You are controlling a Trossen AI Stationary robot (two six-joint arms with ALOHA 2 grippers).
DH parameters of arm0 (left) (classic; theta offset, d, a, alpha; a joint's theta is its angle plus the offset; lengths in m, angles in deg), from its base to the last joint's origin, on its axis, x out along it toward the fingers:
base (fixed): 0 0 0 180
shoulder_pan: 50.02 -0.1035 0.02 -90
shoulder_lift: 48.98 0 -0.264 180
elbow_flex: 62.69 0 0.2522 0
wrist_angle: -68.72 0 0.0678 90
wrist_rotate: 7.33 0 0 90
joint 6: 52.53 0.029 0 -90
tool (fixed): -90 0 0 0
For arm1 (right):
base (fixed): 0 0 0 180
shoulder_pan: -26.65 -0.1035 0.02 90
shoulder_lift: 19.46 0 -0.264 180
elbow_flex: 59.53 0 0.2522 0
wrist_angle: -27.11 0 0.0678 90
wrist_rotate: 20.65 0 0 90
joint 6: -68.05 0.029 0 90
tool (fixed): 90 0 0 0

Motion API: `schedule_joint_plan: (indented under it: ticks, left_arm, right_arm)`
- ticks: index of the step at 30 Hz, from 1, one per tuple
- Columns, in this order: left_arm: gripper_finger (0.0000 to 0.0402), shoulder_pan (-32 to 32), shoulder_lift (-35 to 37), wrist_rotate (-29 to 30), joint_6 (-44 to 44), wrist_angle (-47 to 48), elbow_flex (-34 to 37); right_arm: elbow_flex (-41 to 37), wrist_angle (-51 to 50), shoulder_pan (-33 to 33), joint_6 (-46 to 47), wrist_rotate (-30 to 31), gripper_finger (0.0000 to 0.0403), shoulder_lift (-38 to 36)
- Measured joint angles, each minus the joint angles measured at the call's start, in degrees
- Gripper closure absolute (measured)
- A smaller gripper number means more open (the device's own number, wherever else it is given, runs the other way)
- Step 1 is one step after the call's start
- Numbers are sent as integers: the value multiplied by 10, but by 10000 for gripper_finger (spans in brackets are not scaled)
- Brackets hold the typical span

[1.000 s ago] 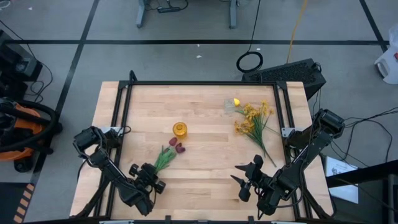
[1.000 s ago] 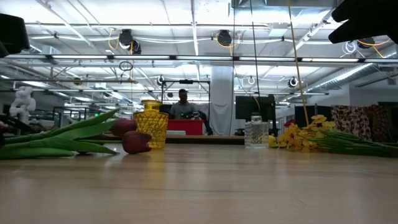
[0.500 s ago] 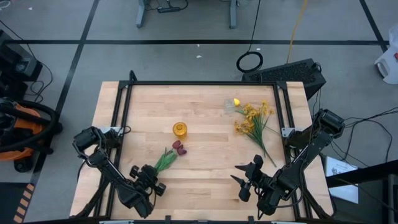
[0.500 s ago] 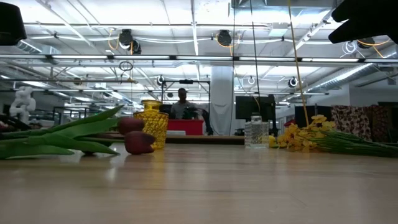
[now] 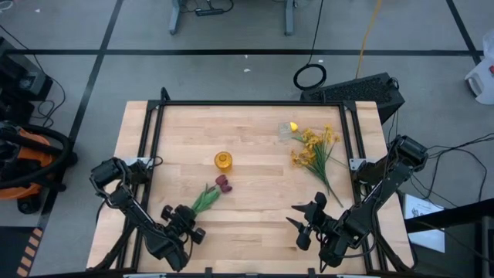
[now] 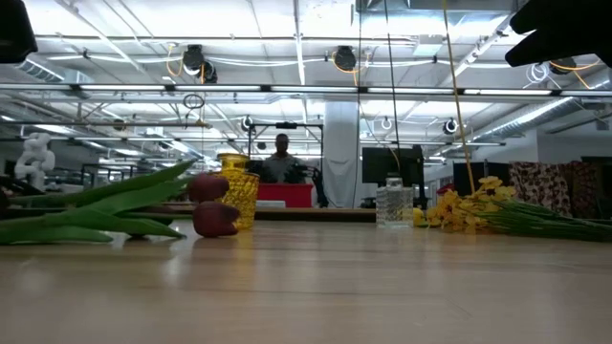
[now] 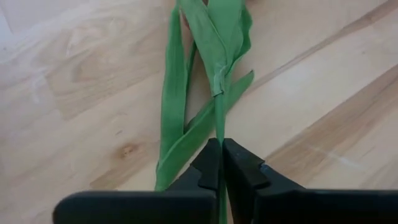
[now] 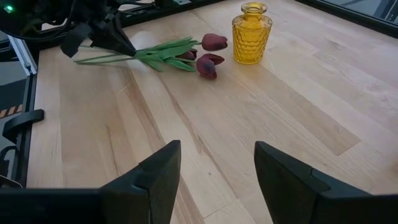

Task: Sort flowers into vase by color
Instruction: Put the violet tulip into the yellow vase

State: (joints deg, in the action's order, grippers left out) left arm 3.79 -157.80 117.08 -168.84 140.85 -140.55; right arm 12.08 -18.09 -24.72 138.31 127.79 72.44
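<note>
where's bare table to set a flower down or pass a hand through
Widest bare patch: the middle strip between the yellow vase and the yellow sprays. The back left corner behind the vase is bare too. Crowded: front left, where the left gripper is shut on a red tulip stem, and back right around the sprays and clear vase.

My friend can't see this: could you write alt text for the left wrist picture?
The left gripper is shut on a green tulip stem, with long leaves lying flat on the wooden table.
</note>
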Motion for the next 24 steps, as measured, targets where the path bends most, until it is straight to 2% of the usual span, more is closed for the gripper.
schedule_joint_plan:
  ticks: [6, 11, 16, 24]
  left_arm:
    - [398, 17, 0, 22, -19, 5, -5]
    - [399, 45, 0, 57, -38, 42, -46]
    - [400, 63, 0, 143, -20, 90, -112]
    - [401, 51, 0, 303, 121, 88, -188]
  right_arm:
    - [0, 0, 0, 0, 0, 206, 0]
    - [0, 0, 0, 0, 0, 206, 0]
    - [0, 4, 0, -8, 13, 206, 0]
    - [0, 65, 1, -60, 57, 206, 1]
